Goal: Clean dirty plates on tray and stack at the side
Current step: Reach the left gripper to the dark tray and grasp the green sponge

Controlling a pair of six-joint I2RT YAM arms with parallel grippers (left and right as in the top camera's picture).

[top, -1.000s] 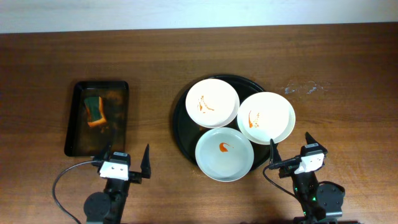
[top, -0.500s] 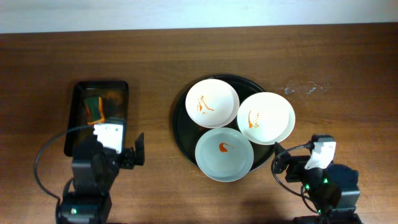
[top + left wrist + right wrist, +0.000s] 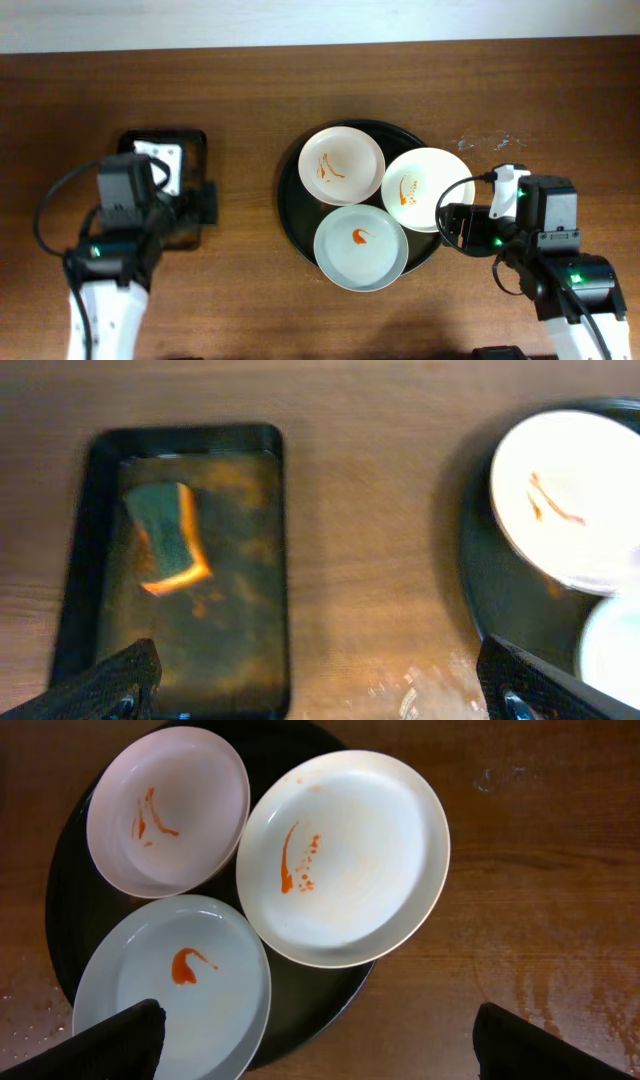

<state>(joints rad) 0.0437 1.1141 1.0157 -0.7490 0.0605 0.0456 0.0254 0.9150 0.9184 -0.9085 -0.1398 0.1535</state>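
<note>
right hand [image 3: 320,1045] open, three white orange-smeared plates [image 3: 340,855] on black tray [image 3: 310,992]

Clearances as I read them:
- Bare table [image 3: 245,200] between the rectangular tray [image 3: 285,560] and the round tray [image 3: 288,205]: an open lane.
- Far strip of table beyond both trays: open.
- Round tray: crowded by the far-left plate [image 3: 342,165], right plate [image 3: 425,188] and near plate [image 3: 360,248]. Their edges touch or overlap, so I see no finger gap between them. A black crescent along the left rim and a black patch at the near-right rim are free.
- Right plate and near plate overhang the rim.
- Rectangular tray: the sponge [image 3: 165,540] sits far-left, and only orange residue lies elsewhere.
- Right of the round tray: just wet marks [image 3: 540,990] on the wood.
</note>
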